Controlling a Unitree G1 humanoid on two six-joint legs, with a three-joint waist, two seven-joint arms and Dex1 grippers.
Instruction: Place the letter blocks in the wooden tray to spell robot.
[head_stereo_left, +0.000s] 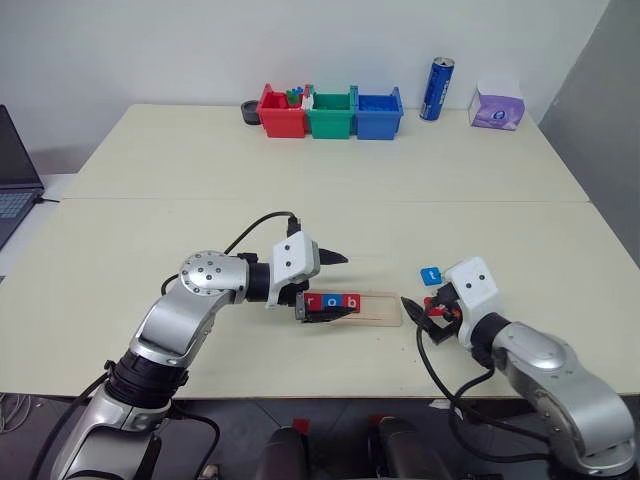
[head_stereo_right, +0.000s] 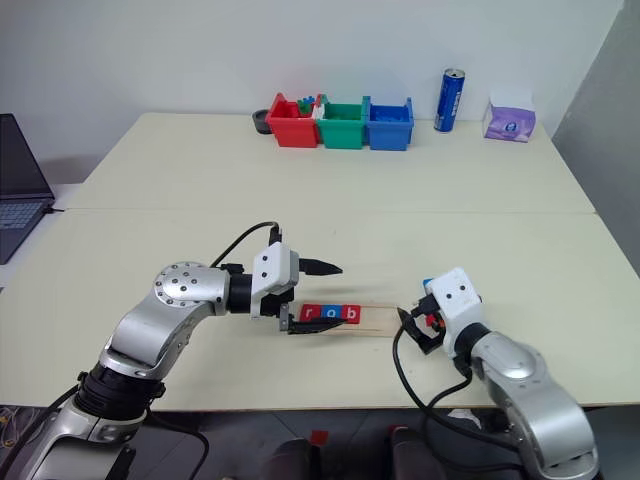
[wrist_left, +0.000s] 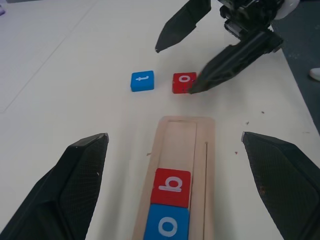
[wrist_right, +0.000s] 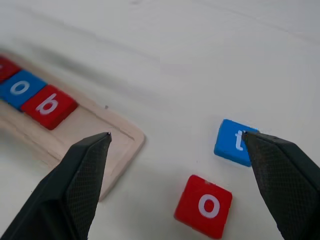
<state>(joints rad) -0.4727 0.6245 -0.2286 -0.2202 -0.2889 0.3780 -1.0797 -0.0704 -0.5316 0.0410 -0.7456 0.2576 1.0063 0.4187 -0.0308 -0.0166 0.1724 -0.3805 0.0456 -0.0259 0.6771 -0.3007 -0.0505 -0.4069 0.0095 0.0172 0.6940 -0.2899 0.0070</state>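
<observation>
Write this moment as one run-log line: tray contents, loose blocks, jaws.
wooden tray: r, o, b seated | loose on table: red o block, blue t block | left gripper: jaws open | right gripper: jaws open, empty

Wooden tray (wrist_right: 120, 145) pale, smooth wood; letter blocks (wrist_right: 204, 205) glossy plastic; table (head_stereo_left: 300, 190) matt cream.

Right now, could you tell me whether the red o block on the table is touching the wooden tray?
Apart. The right wrist view shows bare table between the red o block and the wooden tray.

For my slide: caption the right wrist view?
Open right gripper above loose red o and blue t, tray beside.
</observation>
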